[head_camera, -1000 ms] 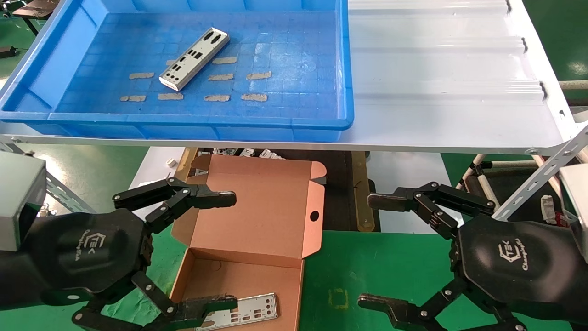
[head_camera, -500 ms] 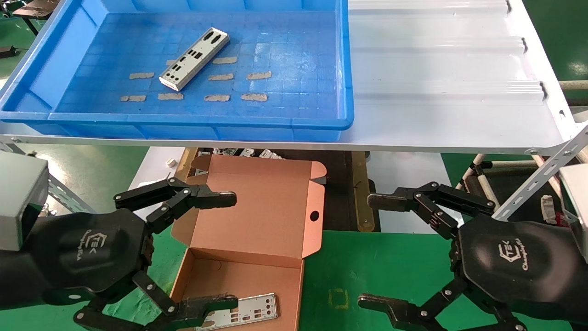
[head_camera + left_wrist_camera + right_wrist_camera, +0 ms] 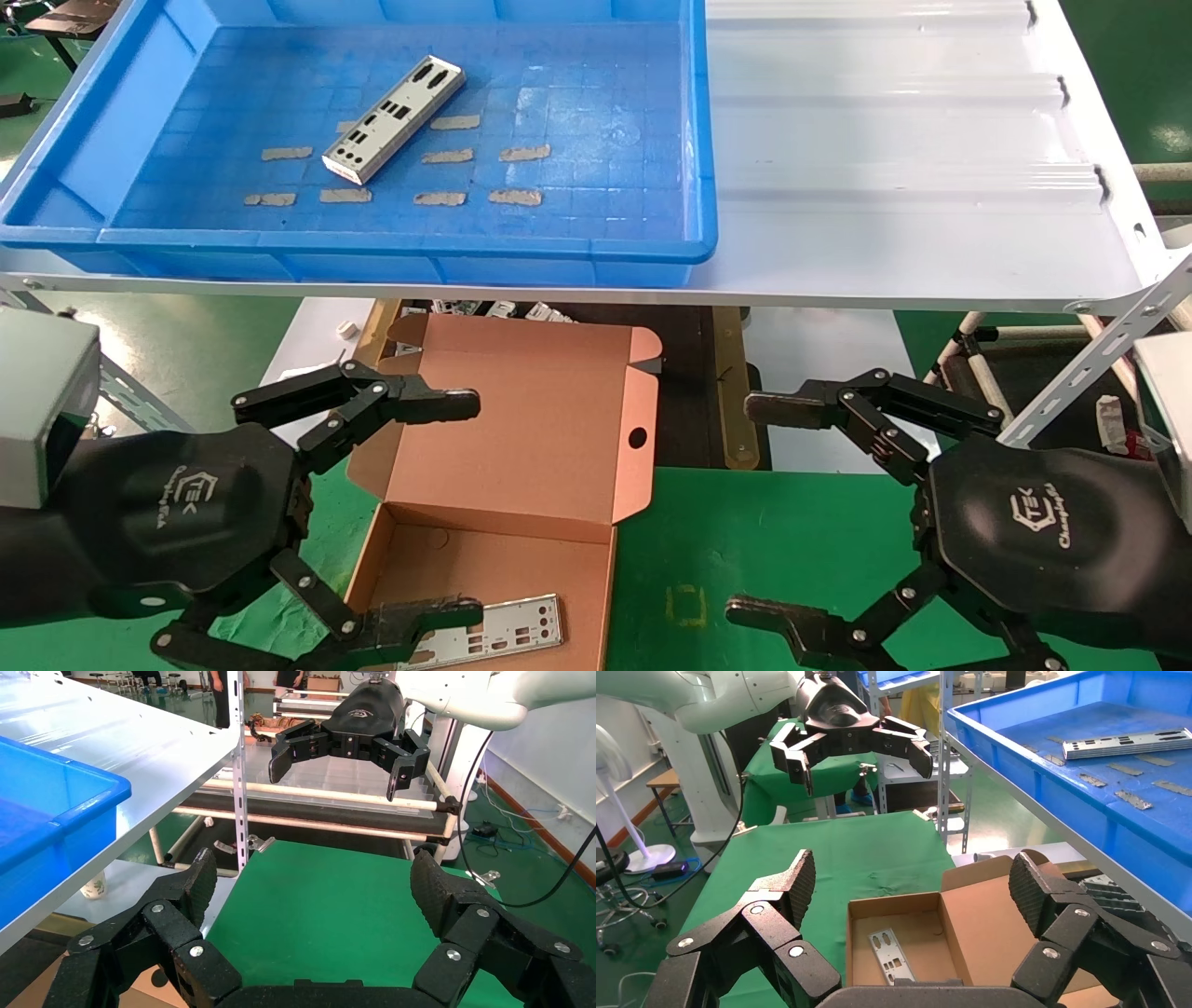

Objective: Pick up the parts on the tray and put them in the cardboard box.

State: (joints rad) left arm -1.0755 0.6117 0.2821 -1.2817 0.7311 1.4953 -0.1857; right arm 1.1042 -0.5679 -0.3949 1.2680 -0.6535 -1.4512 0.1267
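One metal plate [image 3: 395, 119] is seen lying flat in the blue tray [image 3: 391, 247] on the white shelf [image 3: 894, 224], and another plate [image 3: 498, 632] lies inside the open cardboard box [image 3: 521, 447] on the green tabletop [image 3: 773, 550]. The left gripper [image 3: 456, 508] is held spread over the box's near left corner. The right gripper [image 3: 759, 508] is held spread above the tabletop beside the box, nothing being gripped.

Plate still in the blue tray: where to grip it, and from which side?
Judging by its pose, come straight down from above and pinch the plate across its narrow width, near mid-length. It lies flat on the tray floor, thin and long, angled diagonally, so turn the hand to span the short axis. The raised rim gives the fingers an edge. Both hands are open: left, right.
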